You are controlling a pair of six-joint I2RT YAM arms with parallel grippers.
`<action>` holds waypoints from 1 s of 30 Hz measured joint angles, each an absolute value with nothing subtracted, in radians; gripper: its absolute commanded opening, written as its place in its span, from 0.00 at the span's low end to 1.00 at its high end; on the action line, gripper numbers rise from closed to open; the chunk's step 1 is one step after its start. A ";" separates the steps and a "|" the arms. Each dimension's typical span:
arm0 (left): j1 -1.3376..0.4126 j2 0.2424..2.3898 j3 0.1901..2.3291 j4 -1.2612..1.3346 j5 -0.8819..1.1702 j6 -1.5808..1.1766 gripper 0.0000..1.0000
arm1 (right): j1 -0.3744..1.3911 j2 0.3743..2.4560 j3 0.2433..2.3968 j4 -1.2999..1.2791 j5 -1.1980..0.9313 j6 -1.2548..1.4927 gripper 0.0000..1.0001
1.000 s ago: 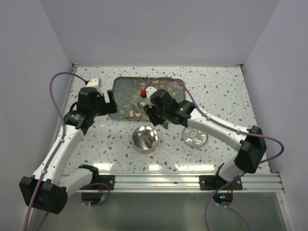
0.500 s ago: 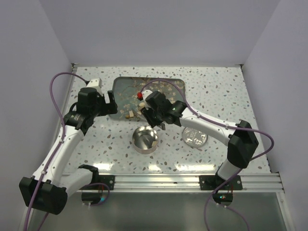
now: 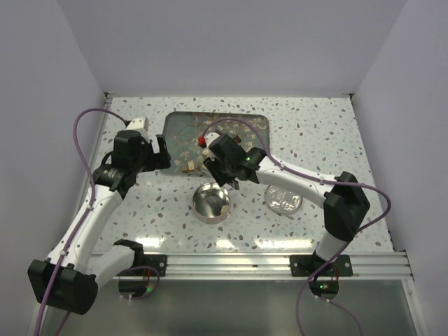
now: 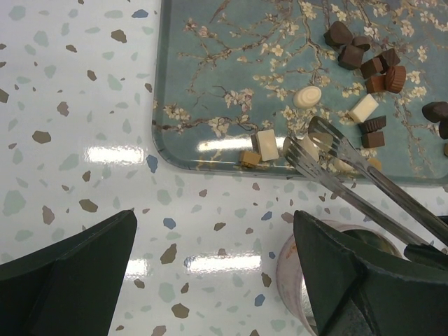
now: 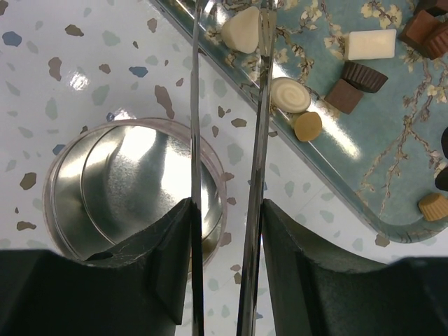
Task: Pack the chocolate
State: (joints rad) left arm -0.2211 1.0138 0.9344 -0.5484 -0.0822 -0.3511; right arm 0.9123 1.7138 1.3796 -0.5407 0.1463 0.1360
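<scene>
The chocolate lies as several small dark, tan and cream pieces on a blossom-patterned tray, also seen from above. My right gripper is shut on metal tongs, whose arms stand apart. A cream piece lies between the arms near their tips, at the tray's near edge. The tongs also show in the left wrist view. The open round tin sits just under my right gripper. My left gripper is open and empty over the table, left of the tin.
The tin's lid lies on the table to the right of the tin. A white square and a tan piece sit at the tray's near rim. White walls close in the table at the back and on both sides.
My right arm has moved down with the tongs, bringing their tips over the cream pieces at the tray's near edge. The left arm has stayed in place.
</scene>
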 measured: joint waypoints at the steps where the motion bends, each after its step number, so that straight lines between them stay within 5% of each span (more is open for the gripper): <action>1: -0.221 1.014 0.934 -0.549 -0.082 -0.351 1.00 | 0.912 1.714 1.380 -0.539 0.148 0.136 0.46; 30: -0.221 1.049 0.934 -0.540 -0.073 -0.351 1.00 | 0.912 1.721 1.360 -0.562 0.136 0.123 0.44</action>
State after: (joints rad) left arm -0.2211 1.0489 0.9337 -0.5400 -0.0727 -0.3511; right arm 0.9123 1.7214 1.3602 -0.5621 0.1356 0.1230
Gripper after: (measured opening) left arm 0.997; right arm 0.458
